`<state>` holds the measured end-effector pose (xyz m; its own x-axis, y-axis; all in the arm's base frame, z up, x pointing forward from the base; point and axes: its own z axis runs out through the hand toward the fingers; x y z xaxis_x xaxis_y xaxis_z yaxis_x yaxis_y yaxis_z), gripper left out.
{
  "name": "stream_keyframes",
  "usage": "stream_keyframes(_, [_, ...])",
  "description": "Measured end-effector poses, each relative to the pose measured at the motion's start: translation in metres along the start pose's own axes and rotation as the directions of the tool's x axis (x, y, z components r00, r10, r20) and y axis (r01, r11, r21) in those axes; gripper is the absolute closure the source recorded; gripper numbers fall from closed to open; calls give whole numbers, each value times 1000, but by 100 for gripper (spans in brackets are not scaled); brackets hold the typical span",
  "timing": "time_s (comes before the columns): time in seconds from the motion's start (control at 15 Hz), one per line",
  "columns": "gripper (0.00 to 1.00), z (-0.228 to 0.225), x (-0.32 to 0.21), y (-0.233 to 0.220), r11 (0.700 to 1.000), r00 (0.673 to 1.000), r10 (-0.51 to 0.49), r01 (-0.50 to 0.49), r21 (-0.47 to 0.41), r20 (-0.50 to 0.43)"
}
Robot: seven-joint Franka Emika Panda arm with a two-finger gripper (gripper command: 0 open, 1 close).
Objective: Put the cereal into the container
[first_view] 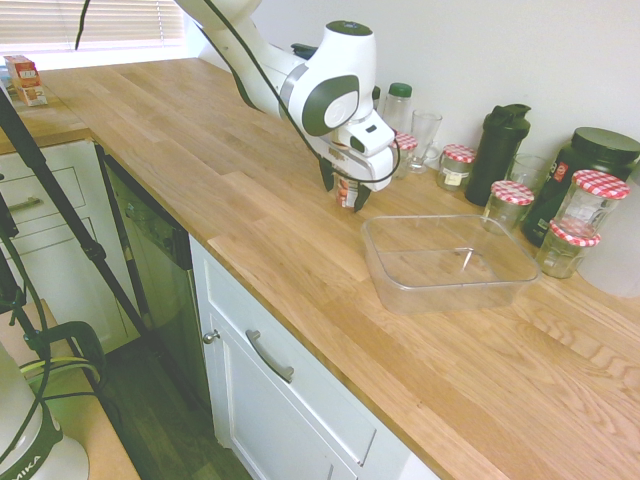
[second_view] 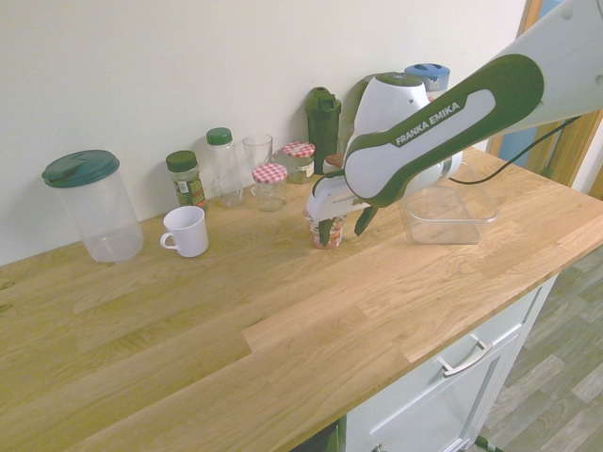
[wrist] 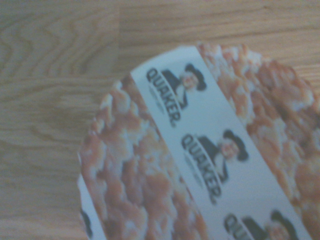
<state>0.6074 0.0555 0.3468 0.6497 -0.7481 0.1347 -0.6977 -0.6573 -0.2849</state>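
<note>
The robot arm (second_view: 443, 122) is white and round, with shiny dark grey patches. One patch says FRANKA EMIKA in white letters. A thin black cable (first_view: 255, 75) runs along it. The gripper (first_view: 343, 190) has two dark fingers (first_view: 326, 175).

Upright Quaker-printed cereal cup (first_view: 347, 190) on the wooden counter, near the empty clear container (first_view: 447, 263).
</note>
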Motion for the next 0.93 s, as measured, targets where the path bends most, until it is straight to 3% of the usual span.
stream_keyframes(0.33, [0,15,6,-21,998,999,-38,37,47,11])
stream_keyframes(0.4, [100,18,4,-23,997,998,-57,56,51,6])
stream_keyframes(0.93, [100,22,-5,-33,974,973,-218,221,40,-68])
